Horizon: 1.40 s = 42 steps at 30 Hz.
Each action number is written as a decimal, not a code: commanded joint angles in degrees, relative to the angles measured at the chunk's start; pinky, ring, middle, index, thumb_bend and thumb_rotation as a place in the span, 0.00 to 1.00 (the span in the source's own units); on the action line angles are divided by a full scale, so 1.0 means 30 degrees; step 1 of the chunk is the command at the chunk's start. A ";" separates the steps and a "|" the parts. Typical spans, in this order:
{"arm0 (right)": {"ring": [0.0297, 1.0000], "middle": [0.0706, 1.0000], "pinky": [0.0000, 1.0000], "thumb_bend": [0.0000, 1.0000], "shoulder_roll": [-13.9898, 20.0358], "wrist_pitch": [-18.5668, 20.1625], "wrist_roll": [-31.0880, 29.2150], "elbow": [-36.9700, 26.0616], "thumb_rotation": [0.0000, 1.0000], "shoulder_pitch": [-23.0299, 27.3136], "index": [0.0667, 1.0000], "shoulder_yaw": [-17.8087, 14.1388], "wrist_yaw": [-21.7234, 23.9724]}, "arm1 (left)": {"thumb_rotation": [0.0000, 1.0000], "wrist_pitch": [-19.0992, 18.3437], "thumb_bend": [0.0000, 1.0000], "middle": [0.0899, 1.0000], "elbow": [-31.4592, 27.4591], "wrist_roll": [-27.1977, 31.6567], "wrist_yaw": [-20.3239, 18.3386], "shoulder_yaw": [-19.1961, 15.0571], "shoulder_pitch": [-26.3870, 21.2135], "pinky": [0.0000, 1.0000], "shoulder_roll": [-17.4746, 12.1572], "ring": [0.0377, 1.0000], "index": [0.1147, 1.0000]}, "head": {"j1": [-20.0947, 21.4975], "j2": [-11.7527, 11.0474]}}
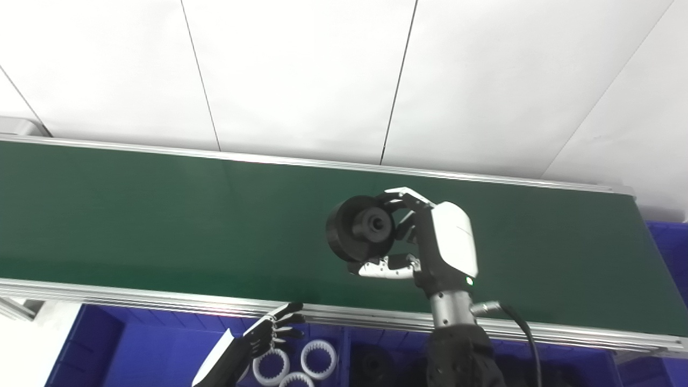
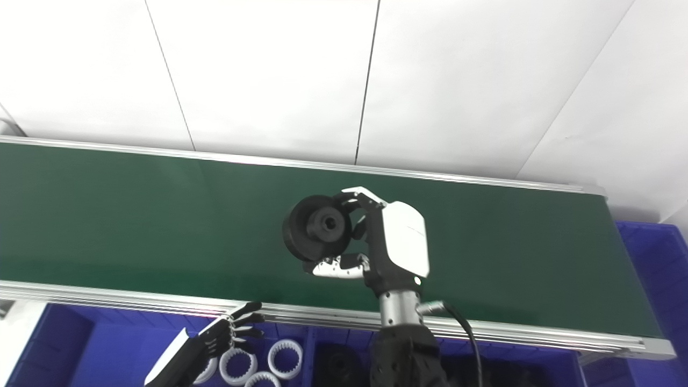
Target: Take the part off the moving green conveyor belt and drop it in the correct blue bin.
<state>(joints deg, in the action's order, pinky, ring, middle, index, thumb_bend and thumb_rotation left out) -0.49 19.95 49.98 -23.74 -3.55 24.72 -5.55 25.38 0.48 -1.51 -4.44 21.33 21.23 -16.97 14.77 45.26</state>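
The black part (image 1: pixel 361 228), a round wheel-like piece with a raised hub in the middle, is up off the green conveyor belt (image 1: pixel 161 215), held over the belt's middle stretch and closer to its near rail than the far one. The right hand (image 1: pixel 430 242) has it pinched, fingers (image 1: pixel 406 198) curled over the top of the rim and the thumb (image 1: pixel 384 267) pressing from underneath, so it's closed tight around the part with the hub facing the camera.

The left hand (image 1: pixel 271 330) sits low, just below the belt's near rail, fingers spread apart and nothing in it. It's over a blue bin (image 1: pixel 134 344) that has white toothed rings (image 1: pixel 319 359) lying in it; the left forearm covers part of one ring, and the lowest ring is cut off by the picture's bottom edge.

Next bin to the right holds dark round stuff (image 1: pixel 376 365), but it's black on shadow and the right forearm blocks most of it, so can't really make out what's in there. Another blue bin (image 1: pixel 669 252) pokes out past the belt's right end, mostly out of frame. A black cable (image 1: pixel 524 328) loops off the right wrist. Behind the belt's far rail there are just white panels (image 1: pixel 301 70).
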 commanded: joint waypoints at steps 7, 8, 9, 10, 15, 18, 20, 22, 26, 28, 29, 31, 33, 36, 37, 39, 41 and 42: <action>0.32 0.38 0.26 0.52 0.1039 -0.1411 0.0200 -0.2886 0.00 -0.5523 0.49 0.0025 -0.0114 | 0.07 0.0517 0.70 0.88 -0.1854 0.0056 -0.0368 -0.0506 0.0885 0.67 0.0148 0.78 0.92 | 0.0625 0.1861; 0.33 0.38 0.27 0.52 0.1261 -0.1464 0.0020 -0.2881 0.00 -0.6431 0.49 -0.0021 -0.0117 | 0.07 0.0517 0.70 0.89 -0.1996 0.0101 -0.0416 -0.0613 0.0937 0.67 0.0218 0.79 0.92 | 0.0615 0.2130; 0.34 0.38 0.27 0.52 0.1455 -0.1534 -0.0075 -0.2759 0.00 -0.7192 0.49 -0.0075 -0.0182 | 0.07 0.0516 0.70 0.89 -0.2135 0.0151 -0.0479 -0.0699 0.0942 0.66 0.0262 0.78 0.92 | 0.0590 0.2335; 0.34 0.38 0.27 0.52 0.1604 -0.1628 -0.0233 -0.2544 0.00 -0.7719 0.49 -0.0157 -0.0243 | 0.06 0.0516 0.70 0.88 -0.2227 0.0177 -0.0532 -0.0783 0.0909 0.64 0.0297 0.77 0.92 | 0.0591 0.2549; 0.35 0.38 0.29 0.52 0.2173 -0.2085 -0.0336 -0.0905 0.00 -0.8778 0.49 -0.0549 -0.0601 | 0.03 0.0507 0.70 0.86 -0.2651 0.0607 -0.1184 -0.1261 0.0628 0.64 0.0506 0.75 0.92 | 0.0557 0.3708; 0.36 0.39 0.29 0.52 0.2436 -0.2129 -0.0235 0.0095 0.00 -0.8726 0.49 -0.0712 -0.0579 | 0.01 0.0514 0.70 0.87 -0.2822 0.0831 -0.1573 -0.1610 0.0550 0.64 0.0752 0.76 0.91 | 0.0626 0.3920; 0.35 0.38 0.29 0.52 0.2502 -0.2213 -0.0343 0.0417 0.00 -0.8690 0.49 -0.0790 -0.0576 | 0.00 0.0517 0.70 0.87 -0.2859 0.0914 -0.1755 -0.1806 0.0558 0.63 0.0919 0.76 0.90 | 0.0626 0.3920; 0.35 0.38 0.29 0.52 0.2536 -0.1673 -0.0109 0.0631 0.00 -0.8566 0.49 -0.0840 -0.0104 | 0.00 0.0517 0.70 0.87 -0.2849 0.0889 -0.1895 -0.1956 0.0565 0.63 0.1044 0.76 0.90 | 0.0579 0.3866; 0.44 0.41 0.37 0.52 0.2334 0.0501 0.0932 0.0867 0.00 -0.8252 0.49 -0.1112 0.1753 | 0.00 0.0517 0.70 0.89 -0.2859 0.0926 -0.2276 -0.2234 0.0610 0.62 0.1264 0.77 0.90 | 0.0381 0.3704; 0.55 0.44 0.47 0.53 0.2193 0.1000 0.1108 0.0789 0.00 -0.8240 0.48 -0.1213 0.2262 | 0.00 0.0517 0.70 0.89 -0.2876 0.1050 -0.2496 -0.2381 0.0688 0.61 0.1407 0.77 0.89 | 0.0227 0.3403; 0.60 0.57 0.50 0.52 0.2145 0.1080 0.1134 0.0756 0.08 -0.8261 0.47 -0.1250 0.2376 | 0.00 0.0517 0.70 0.88 -0.2881 0.1062 -0.2575 -0.2448 0.0721 0.62 0.1472 0.76 0.88 | 0.0227 0.3403; 0.66 0.71 0.55 0.68 0.2058 0.1163 0.1416 0.0773 0.16 -0.8385 0.66 -0.1264 0.2317 | 0.00 0.0517 0.71 0.88 -0.2836 0.1050 -0.2740 -0.2536 0.0793 0.63 0.1575 0.76 0.88 | 0.0051 0.3045; 0.72 0.79 0.59 0.80 0.2063 0.0721 0.1486 0.0911 0.20 -0.8547 0.81 -0.1307 0.1700 | 0.00 0.0517 0.71 0.88 -0.2761 0.0964 -0.2788 -0.2566 0.0858 0.64 0.1654 0.76 0.89 | -0.0121 0.2916; 0.83 0.88 0.73 0.84 0.2087 -0.0481 0.0764 0.0815 0.31 -0.8905 0.92 -0.1392 0.0599 | 0.00 0.0515 0.71 0.86 -0.2710 0.0867 -0.2849 -0.2516 0.0917 0.63 0.1683 0.73 0.89 | -0.0392 0.2830; 0.87 0.91 0.78 0.85 0.2087 -0.0759 0.0545 0.0779 0.34 -0.8994 0.95 -0.1399 0.0325 | 0.00 0.0515 0.71 0.85 -0.2732 0.0869 -0.2876 -0.2511 0.0936 0.63 0.1691 0.71 0.89 | -0.0392 0.2830; 0.93 0.97 0.84 0.87 0.2122 -0.1957 -0.0521 0.0773 0.39 -0.9254 0.99 -0.1488 -0.0475 | 0.00 0.0513 0.72 0.87 -0.2819 0.0550 -0.2735 -0.2497 0.0994 0.65 0.1705 0.72 0.90 | -0.0516 0.2741; 0.94 0.99 0.80 0.90 0.2070 -0.3259 -0.1786 0.0794 0.39 -0.9541 1.00 -0.1669 -0.1188 | 0.00 0.0513 0.71 0.87 -0.2784 0.0522 -0.2724 -0.2503 0.1029 0.64 0.1780 0.75 0.90 | -0.0615 0.2657; 0.93 1.00 0.77 0.90 0.2009 -0.3915 -0.2379 0.0707 0.39 -0.9728 1.00 -0.1741 -0.1520 | 0.01 0.0514 0.71 0.87 -0.2707 0.0492 -0.2720 -0.2501 0.1012 0.64 0.1792 0.76 0.91 | -0.0627 0.2645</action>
<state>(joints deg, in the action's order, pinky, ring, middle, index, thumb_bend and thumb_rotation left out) 5.98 13.26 45.18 -19.82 -31.60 19.86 -7.17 25.38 -6.40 0.35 -12.45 13.98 24.18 -11.54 12.92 53.26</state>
